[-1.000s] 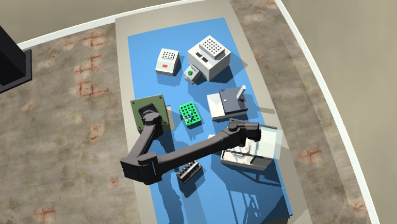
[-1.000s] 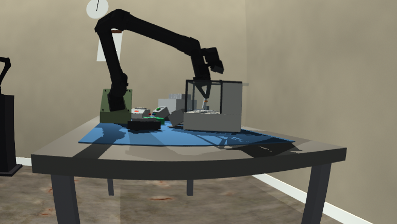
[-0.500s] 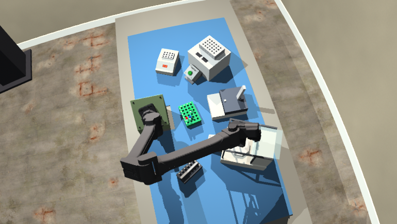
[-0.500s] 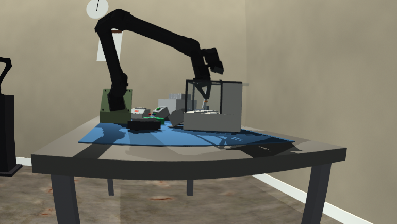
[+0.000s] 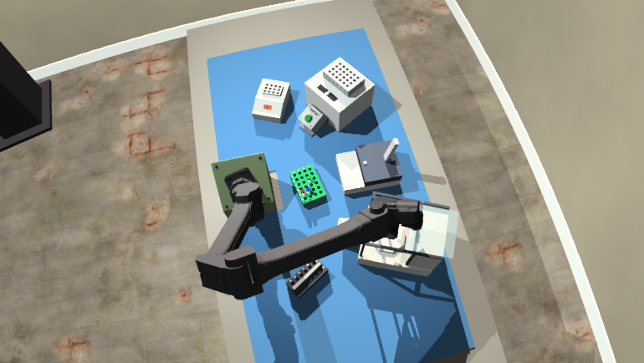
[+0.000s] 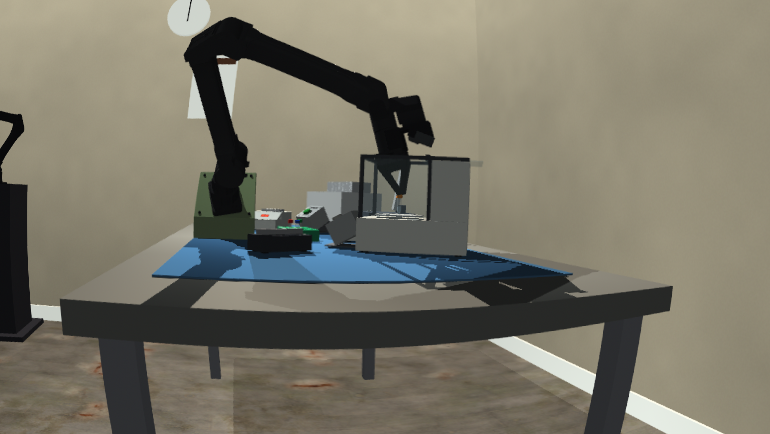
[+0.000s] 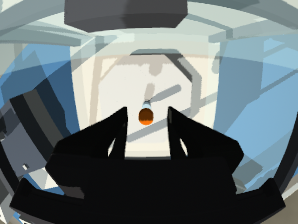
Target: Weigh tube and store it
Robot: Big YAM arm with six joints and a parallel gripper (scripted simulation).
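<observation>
Blue matting [image 5: 270, 63] [image 6: 323, 269] [image 7: 240, 100] is covering the table [image 5: 202, 112] [image 6: 366, 328]; my partly open tool [image 5: 396, 229] [image 6: 399, 194] [image 7: 147, 112] is gripping nothing, just above tube A [image 6: 397, 203] [image 7: 146, 116], which is standing inside the balance [image 5: 396, 266] [image 6: 412, 236] [image 7: 82, 90], at the rack's [image 5: 308, 185] [image 6: 315, 234] four o'clock from overhead.

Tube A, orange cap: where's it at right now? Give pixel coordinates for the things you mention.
In the wrist view, tube A [image 6: 399, 197] [image 7: 146, 116] shows between the open gripper's [image 6: 399, 194] [image 7: 148, 108] fingertips, above the pale pan area; the exterior view puts it inside the balance's [image 5: 392, 263] [image 6: 410, 236] glass box.
</observation>
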